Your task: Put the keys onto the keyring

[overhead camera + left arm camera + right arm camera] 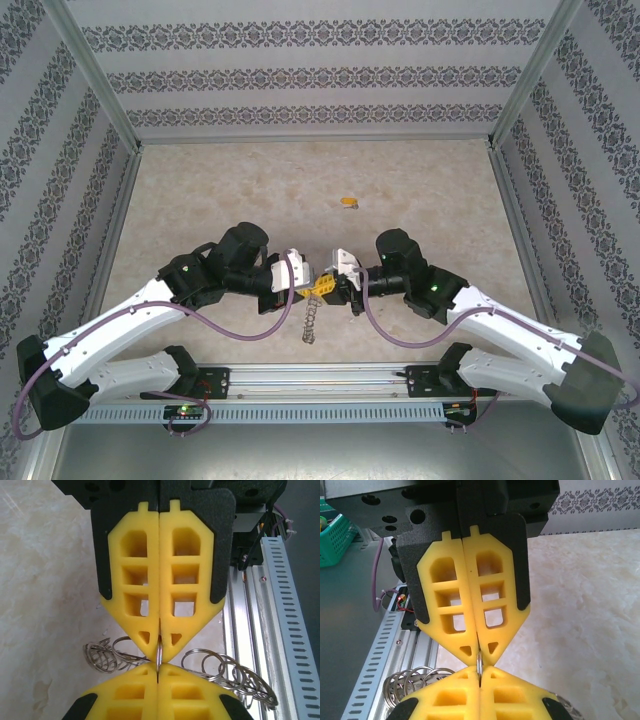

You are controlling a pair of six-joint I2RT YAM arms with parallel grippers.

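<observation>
- L gripper = left gripper [159, 649]: yellow lattice fingers [132, 590] pressed flat together along their whole length, no gap; tips pinch the thin edge of the keyring [159, 658].
- R gripper = right gripper [479, 656]: fingers [495, 595] likewise closed pad to pad; tips clamp the same ring edge from the opposite side.
- Both grippers meet tip to tip, almost touching, w/ the grey metal strip seen edge-on in the seam between them; top view: they face each other at mid-table, just ahead of the arm bases.
- Wire loops [102, 656]: silver, thin; fan out on both sides of the pinched edge in left wrist view; in top view a string of them trails from the grippers toward the near edge; whether it rests on the table or hangs, cannot tell.
- Key [348, 202]: tiny, yellow-orange; lies alone on the table [220, 190], well apart from grippers & keyring, toward the far side.
- Table: pale marbled surface.
- Near edge: aluminium rail [320, 378] carrying both arm bases; slotted white cable duct [287, 610] alongside.
- Surround: patterned walls [320, 80] on three sides; green basket [335, 540] off-table in right wrist view.
</observation>
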